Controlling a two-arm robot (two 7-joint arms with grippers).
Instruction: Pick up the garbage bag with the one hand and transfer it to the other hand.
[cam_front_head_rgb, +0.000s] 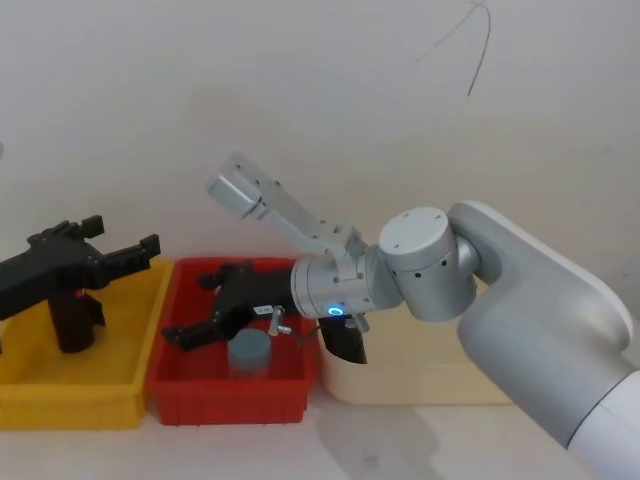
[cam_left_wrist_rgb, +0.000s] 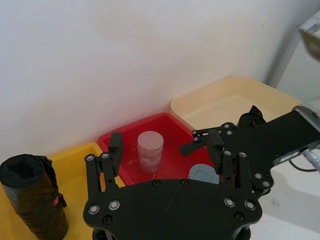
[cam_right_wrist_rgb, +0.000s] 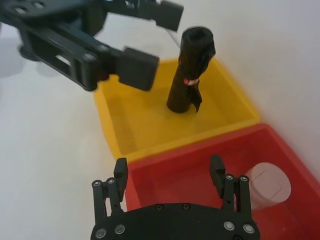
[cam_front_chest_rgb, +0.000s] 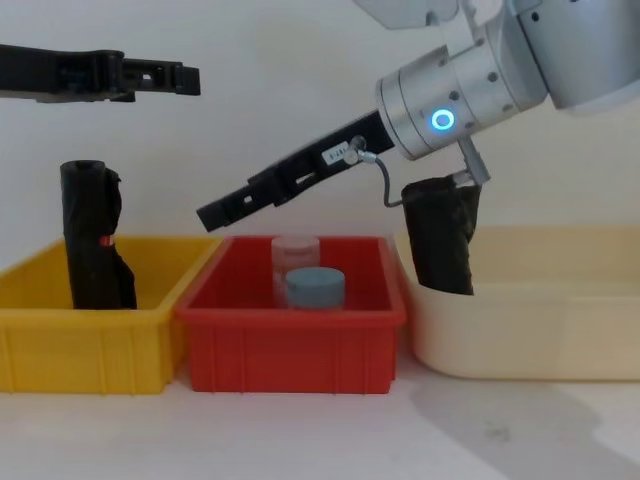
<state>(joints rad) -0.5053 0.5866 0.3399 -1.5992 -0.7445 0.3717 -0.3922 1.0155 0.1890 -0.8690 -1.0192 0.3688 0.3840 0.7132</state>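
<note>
The garbage bag (cam_front_chest_rgb: 443, 235), a thick black crinkly roll, stands in the cream bin (cam_front_chest_rgb: 530, 340), just under my right wrist and untouched; the head view shows the garbage bag (cam_front_head_rgb: 345, 342) behind that wrist. My right gripper (cam_front_chest_rgb: 205, 215), with a white label and a blue ring light, reaches out over the red bin (cam_front_chest_rgb: 290, 335). Seen from the right wrist, this right gripper (cam_right_wrist_rgb: 168, 172) is open and empty. My left gripper (cam_front_head_rgb: 125, 240) hovers above the yellow bin (cam_front_head_rgb: 70, 400), also open and empty; its own wrist view shows the left gripper (cam_left_wrist_rgb: 165, 145) with the jaws spread.
A slimmer black roll with a red mark (cam_front_chest_rgb: 95, 240) stands upright in the yellow bin. In the red bin sit a translucent jar (cam_left_wrist_rgb: 150, 150) and a grey-blue cap (cam_front_chest_rgb: 315, 285). The three bins stand side by side against a white wall.
</note>
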